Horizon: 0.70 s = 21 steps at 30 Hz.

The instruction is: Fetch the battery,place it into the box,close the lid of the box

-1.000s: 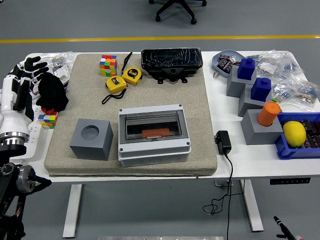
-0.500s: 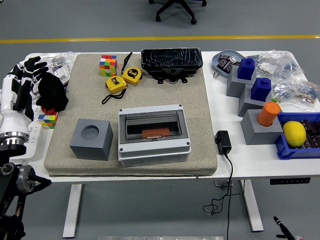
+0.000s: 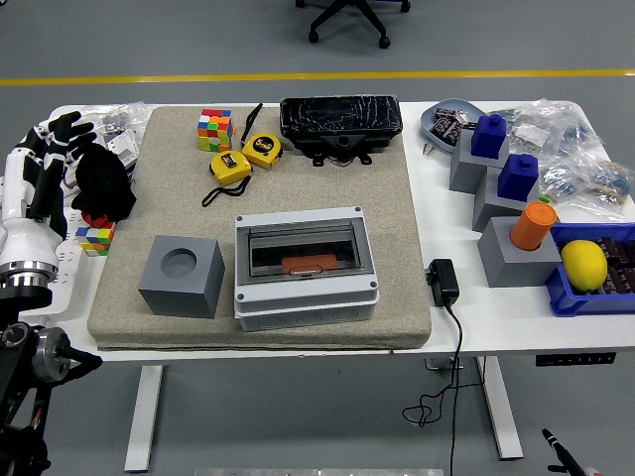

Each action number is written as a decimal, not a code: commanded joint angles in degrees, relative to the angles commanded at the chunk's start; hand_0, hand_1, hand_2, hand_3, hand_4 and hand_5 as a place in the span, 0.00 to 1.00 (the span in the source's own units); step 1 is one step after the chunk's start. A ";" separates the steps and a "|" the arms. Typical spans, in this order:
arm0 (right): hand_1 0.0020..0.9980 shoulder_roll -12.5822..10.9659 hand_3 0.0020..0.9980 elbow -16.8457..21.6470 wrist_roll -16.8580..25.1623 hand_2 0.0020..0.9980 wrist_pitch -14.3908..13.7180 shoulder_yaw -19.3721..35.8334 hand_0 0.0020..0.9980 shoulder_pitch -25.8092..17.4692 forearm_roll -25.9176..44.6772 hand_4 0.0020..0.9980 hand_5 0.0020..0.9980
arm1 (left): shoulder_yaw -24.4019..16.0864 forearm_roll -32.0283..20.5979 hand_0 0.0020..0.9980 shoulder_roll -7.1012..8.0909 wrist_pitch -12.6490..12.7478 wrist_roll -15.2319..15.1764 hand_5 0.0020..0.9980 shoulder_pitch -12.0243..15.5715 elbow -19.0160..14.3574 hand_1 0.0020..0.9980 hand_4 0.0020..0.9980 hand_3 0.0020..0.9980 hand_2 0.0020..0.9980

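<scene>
head view: the left hand (image 3: 62,139) is resting at the table's (image 3: 451,327) left edge, fingers loosely spread and holding nothing. the orange battery (image 3: 309,264) is lying inside the grey box (image 3: 306,268), under its closed clear lid (image 3: 302,245), well apart to the hand's right on the mat (image 3: 387,198).

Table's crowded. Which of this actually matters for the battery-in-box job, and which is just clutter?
For the job:
- grey box, lid down
- orange item seen through the lid, perhaps the battery
- left hand, at the table's left edge

Lying about:
- Rubik's cubes
- tape measures
- black tray
- grey block
- lemon
- charger
</scene>
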 joint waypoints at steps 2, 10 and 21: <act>0.79 0.00 0.78 0.00 -0.01 0.74 0.00 0.01 0.93 0.03 -0.03 1.00 1.00 | 0.00 0.03 0.71 0.01 -0.01 0.01 0.72 -0.03 -0.01 0.67 1.00 0.65 0.64; 0.79 0.03 0.78 0.00 -0.03 0.74 0.03 -0.04 0.93 0.07 -0.04 1.00 1.00 | -0.04 0.11 0.71 0.04 0.03 0.03 0.72 -0.06 0.03 0.67 1.00 0.65 0.64; 0.79 0.03 0.78 0.00 -0.09 0.74 0.10 0.01 0.93 -0.08 -0.30 1.00 1.00 | 0.04 0.20 0.72 0.05 0.08 0.04 0.71 0.10 0.02 0.67 1.00 0.65 0.64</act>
